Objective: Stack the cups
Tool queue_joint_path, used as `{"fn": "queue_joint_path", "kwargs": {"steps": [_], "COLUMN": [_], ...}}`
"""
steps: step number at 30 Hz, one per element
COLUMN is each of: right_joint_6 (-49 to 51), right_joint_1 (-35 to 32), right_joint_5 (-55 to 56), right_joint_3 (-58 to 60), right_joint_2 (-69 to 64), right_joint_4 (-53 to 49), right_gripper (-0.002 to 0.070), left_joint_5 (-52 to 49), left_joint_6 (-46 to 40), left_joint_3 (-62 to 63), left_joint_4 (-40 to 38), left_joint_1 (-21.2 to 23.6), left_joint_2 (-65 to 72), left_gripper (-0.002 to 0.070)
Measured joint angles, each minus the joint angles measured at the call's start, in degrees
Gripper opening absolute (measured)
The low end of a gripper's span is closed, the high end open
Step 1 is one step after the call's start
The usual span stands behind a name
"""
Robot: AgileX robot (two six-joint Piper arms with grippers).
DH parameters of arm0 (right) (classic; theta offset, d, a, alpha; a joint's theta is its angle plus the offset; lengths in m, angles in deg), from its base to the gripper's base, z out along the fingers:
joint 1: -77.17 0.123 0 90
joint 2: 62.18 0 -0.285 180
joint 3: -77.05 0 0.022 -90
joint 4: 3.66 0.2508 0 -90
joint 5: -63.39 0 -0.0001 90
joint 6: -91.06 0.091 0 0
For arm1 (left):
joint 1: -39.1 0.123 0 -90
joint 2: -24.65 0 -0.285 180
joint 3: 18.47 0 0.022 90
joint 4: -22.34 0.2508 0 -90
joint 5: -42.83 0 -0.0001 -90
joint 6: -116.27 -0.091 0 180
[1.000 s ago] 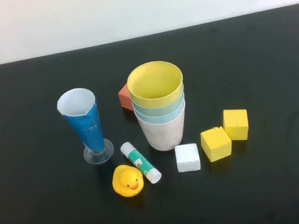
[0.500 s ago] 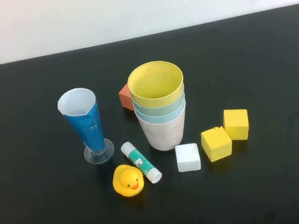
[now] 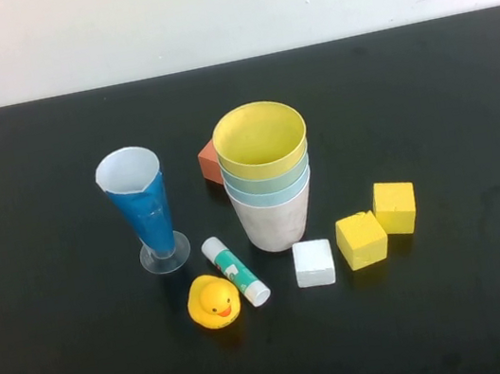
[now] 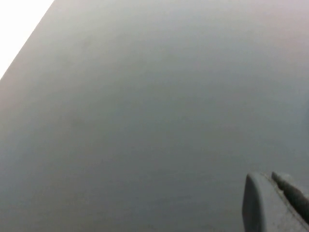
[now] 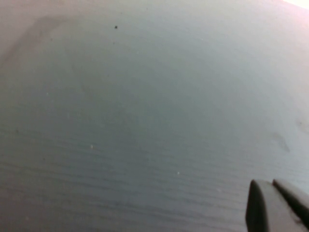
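The cups stand nested in one upright stack at the table's middle in the high view: the yellow cup (image 3: pixel 259 139) on top, then the mint green cup (image 3: pixel 268 180), the light blue cup (image 3: pixel 271 195) and the pale pink cup (image 3: pixel 275 223) at the bottom. Neither arm shows in the high view. My left gripper (image 4: pixel 272 180) shows only in the left wrist view, shut and empty over bare dark table. My right gripper (image 5: pixel 272 185) shows only in the right wrist view, shut and empty over bare dark table. No cup shows in either wrist view.
A tall blue glass (image 3: pixel 143 210) with a clear foot stands left of the stack. An orange block (image 3: pixel 208 161) sits behind the stack. In front lie a glue stick (image 3: pixel 235 271), a rubber duck (image 3: pixel 214 301), a white cube (image 3: pixel 314 263) and two yellow cubes (image 3: pixel 362 239) (image 3: pixel 395 207).
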Motion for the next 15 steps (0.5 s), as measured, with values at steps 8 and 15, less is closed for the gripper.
{"fn": "queue_joint_path", "kwargs": {"steps": [8, 15], "right_joint_6": [0.0, 0.0], "right_joint_1": [0.0, 0.0], "right_joint_5": [-0.1, -0.1], "right_joint_3": [0.0, 0.0], "right_joint_2": [0.0, 0.0], "right_joint_4": [0.0, 0.0], "right_gripper": [-0.0003, -0.0003], "left_joint_5": [-0.6, -1.3], "left_joint_6": [-3.5, -5.7], "left_joint_3": [0.0, 0.0], "left_joint_4": [-2.8, -4.0], "left_joint_1": [5.0, 5.0], "left_joint_2": [-0.1, -0.1], "left_gripper": [-0.0001, -0.0001]}}
